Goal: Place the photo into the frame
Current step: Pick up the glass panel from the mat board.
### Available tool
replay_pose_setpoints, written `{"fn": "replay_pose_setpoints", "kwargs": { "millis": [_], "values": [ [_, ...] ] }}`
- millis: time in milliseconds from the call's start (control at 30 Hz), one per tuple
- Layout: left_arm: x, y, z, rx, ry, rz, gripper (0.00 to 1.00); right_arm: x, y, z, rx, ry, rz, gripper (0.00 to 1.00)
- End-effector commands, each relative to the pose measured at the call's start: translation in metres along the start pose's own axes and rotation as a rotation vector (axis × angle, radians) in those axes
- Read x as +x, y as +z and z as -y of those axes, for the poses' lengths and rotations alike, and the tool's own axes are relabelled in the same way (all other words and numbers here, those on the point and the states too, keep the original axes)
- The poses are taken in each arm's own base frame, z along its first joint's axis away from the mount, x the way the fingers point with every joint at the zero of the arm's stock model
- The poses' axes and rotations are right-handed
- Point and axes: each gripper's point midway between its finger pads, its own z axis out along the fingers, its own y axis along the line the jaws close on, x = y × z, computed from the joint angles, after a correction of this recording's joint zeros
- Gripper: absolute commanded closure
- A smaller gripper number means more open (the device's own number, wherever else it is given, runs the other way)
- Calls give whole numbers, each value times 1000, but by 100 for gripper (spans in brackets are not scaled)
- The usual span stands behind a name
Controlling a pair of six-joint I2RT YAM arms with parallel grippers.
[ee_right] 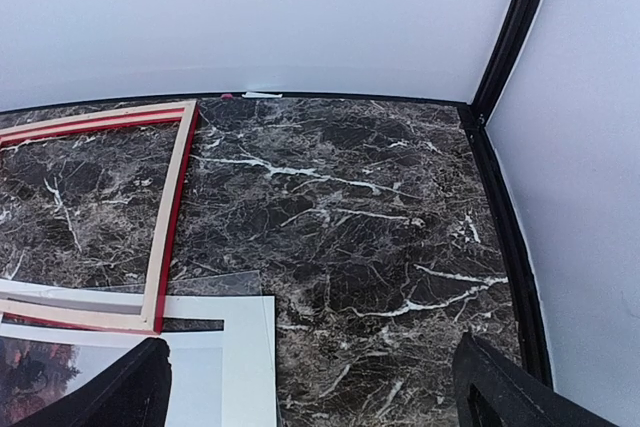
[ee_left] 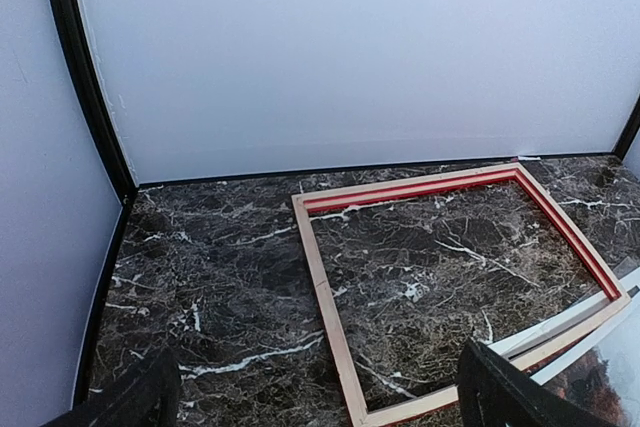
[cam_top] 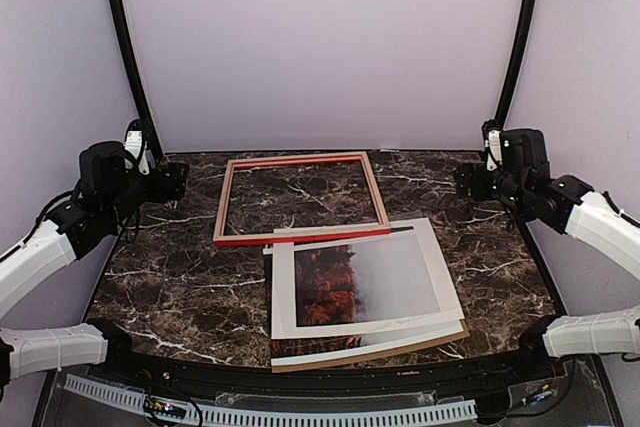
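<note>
Left gripper (cam_top: 178, 180) and right gripper (cam_top: 465, 182) stand released, empty. The photo (cam_top: 365, 277) lies beneath the white mat (cam_top: 284, 297), beside the frame (cam_top: 222, 202). Expect light, floppy, crease-prone paper; pinch an edge clear of the mat.

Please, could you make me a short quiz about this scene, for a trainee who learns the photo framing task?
1. True or false: the photo already lies inside the frame.
2. The white mat lies: A) over the photo; B) inside the frame; C) in the left gripper.
3. In one word, how do the jaws of the left gripper and the right gripper stand?
Key: 1 false, the frame surrounds only bare table; 2 A; 3 open.
</note>
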Motion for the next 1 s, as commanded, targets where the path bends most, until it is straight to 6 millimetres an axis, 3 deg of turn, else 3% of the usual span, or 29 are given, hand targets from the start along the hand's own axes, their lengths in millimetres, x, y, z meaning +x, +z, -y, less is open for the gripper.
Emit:
{"fn": "replay_pose_setpoints", "kwargs": {
  "millis": [0, 267, 433, 633, 833, 967],
  "values": [
    [-1, 1, 6, 27, 1, 20, 1, -4, 3, 0, -5, 10, 19, 1],
    [1, 2, 14, 67, -4, 4, 1, 9, 7, -6, -9, -15, -70, 1],
    [16, 0, 28, 98, 5, -72, 1, 28, 10, -11, -12, -3, -163, 1],
    [58, -7, 53, 168, -78, -219, 1, 89, 22, -29, -85, 51, -361, 1],
    [105, -15, 85, 271, -149, -401, 2, 152, 26, -35, -97, 86, -571, 1],
    [128, -24, 114, 357, -199, -482, 5, 181, 26, -40, -132, 139, -657, 1]
  ]
}}
